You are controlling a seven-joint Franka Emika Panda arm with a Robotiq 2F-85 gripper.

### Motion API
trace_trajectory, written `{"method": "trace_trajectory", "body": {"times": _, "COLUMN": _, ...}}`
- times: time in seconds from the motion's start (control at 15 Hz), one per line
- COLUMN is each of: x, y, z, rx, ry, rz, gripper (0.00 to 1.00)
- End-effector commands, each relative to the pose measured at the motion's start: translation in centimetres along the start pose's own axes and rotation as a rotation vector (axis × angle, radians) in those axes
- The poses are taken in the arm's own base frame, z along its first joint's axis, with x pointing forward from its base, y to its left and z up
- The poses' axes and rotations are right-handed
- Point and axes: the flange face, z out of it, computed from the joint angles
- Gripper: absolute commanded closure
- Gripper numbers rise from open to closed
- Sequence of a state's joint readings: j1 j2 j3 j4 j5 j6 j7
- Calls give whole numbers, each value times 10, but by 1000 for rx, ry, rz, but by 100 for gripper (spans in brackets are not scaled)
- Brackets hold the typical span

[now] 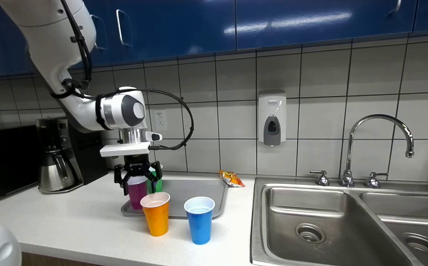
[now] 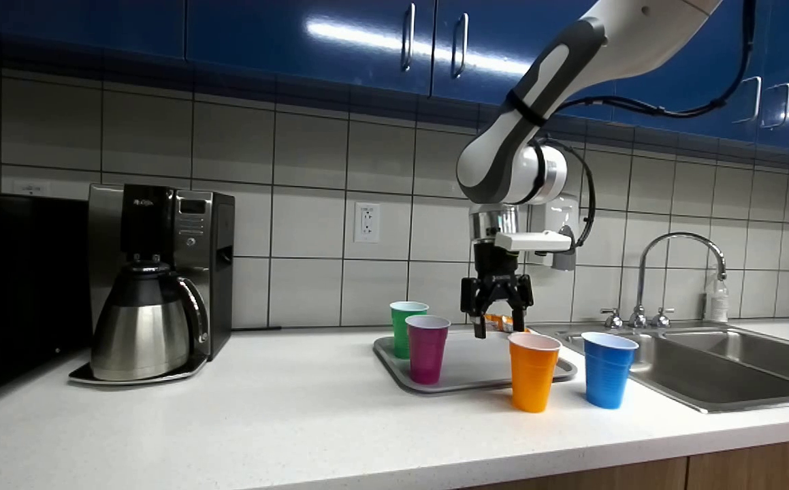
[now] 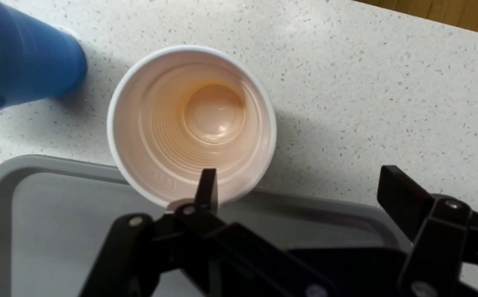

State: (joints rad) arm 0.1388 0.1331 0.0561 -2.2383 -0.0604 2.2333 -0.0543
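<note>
My gripper point(image 1: 139, 189) is open and holds nothing, pointing down above the grey tray point(image 1: 195, 194). It also shows in an exterior view point(image 2: 499, 329). In the wrist view the gripper point(image 3: 297, 171) has one finger overlapping the rim of the orange cup point(image 3: 193, 123); I see no contact. The orange cup, upright on the counter in front of the tray, shows in both exterior views point(image 1: 156, 220) point(image 2: 532, 378). A blue cup point(image 1: 200, 225) stands beside it. A purple cup point(image 2: 427, 350) and a green cup point(image 2: 401, 333) stand upright on the tray's far-left part.
A steel double sink point(image 1: 259, 229) with a faucet point(image 1: 350, 147) adjoins the counter. An orange snack bag point(image 1: 231, 178) lies behind the tray by the tiled wall. A coffee maker with a steel carafe point(image 2: 142, 333) stands beside a dark appliance point(image 2: 20, 292). Blue cabinets point(image 2: 299, 47) hang above.
</note>
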Motion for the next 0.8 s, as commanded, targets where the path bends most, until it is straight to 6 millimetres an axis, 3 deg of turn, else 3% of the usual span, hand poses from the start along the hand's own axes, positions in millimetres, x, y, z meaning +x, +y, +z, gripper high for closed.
{"method": "trace_trajectory", "body": {"times": 0.0, "x": -6, "y": -2, "z": -5, "rx": -5, "ry": 20, "rz": -1, "gripper": 0}}
{"method": "trace_trajectory", "body": {"times": 0.73, "x": -20, "y": 2, "z": -3, "rx": -4, "ry": -15, "rz": 10, "gripper": 0}}
